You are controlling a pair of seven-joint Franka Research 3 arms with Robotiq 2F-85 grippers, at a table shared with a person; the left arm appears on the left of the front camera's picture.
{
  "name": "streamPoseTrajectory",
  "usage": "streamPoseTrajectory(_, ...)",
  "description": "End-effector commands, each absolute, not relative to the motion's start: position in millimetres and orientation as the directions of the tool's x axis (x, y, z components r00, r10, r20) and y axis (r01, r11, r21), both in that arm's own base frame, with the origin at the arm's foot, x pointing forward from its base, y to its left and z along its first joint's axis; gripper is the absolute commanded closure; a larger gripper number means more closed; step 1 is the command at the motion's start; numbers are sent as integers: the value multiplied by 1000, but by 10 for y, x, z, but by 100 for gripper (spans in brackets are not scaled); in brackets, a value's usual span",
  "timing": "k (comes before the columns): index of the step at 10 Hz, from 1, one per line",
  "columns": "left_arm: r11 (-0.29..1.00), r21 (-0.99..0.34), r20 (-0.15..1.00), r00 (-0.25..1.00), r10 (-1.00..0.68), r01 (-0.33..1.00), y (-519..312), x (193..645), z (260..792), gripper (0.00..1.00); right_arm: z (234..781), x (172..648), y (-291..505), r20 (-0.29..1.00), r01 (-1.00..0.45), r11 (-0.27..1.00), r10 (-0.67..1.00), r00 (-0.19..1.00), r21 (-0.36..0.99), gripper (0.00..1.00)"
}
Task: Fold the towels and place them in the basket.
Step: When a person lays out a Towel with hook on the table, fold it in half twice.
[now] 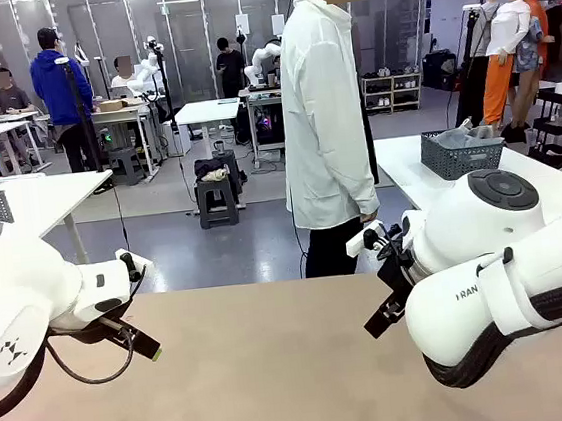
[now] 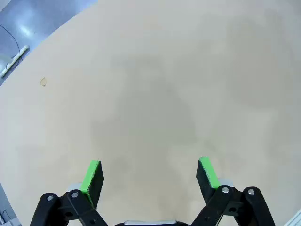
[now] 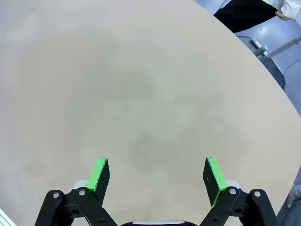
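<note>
— Front view, what stands around the bench?
— Smooth, matte tan bench (image 1: 278,372), wide and flat. At its far edge a person (image 1: 323,116) in a long white coat, standing side-on. Left gripper (image 1: 142,344) low over the near left part, right gripper (image 1: 381,319) over the right. Bulky white arm joints crowd both lower corners and hide part of the top.
— And the basket?
— Off the bench: dark grey mesh basket (image 1: 461,156) on a white side table (image 1: 408,172) behind the right arm. Pale crumpled cloth (image 1: 459,136) heaped inside, too small to tell whether towels.
— Left wrist view?
— Jaws spread wide, green pads (image 2: 92,175) well apart, pinching nothing. Tan surface beneath, a small faint spot (image 2: 43,82) near the curved edge, blue-grey floor (image 2: 33,19) beyond.
— Right wrist view?
— Same wide spread, pads (image 3: 99,173) apart above faintly mottled tan. Dark trousers (image 3: 244,12) past the far edge.
</note>
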State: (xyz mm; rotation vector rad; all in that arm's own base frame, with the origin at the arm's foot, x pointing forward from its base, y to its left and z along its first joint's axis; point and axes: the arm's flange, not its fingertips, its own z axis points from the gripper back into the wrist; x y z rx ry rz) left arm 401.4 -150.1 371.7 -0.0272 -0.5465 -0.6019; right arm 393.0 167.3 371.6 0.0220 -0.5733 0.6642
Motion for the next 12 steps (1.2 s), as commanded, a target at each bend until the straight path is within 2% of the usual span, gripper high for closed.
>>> streamPoseTrajectory(1, 828, 131, 496, 687, -531, 545, -1503, 4014, 3717, 0, 3716, 3930, 1673, 509, -588, 793, 576, 639, -159, 0)
streamPoseTrajectory(10, 828, 132, 496, 687, -531, 545, -1505, 4013, 3717, 0, 3716, 3930, 1674, 509, -589, 792, 578, 638, -161, 0)
streamPoseTrajectory(12, 812, 123, 550, 642, -534, 570, -1311, 4123, 3938, 0, 3972, 3994, 1514, 554, -631, 759, 600, 578, -164, 0)
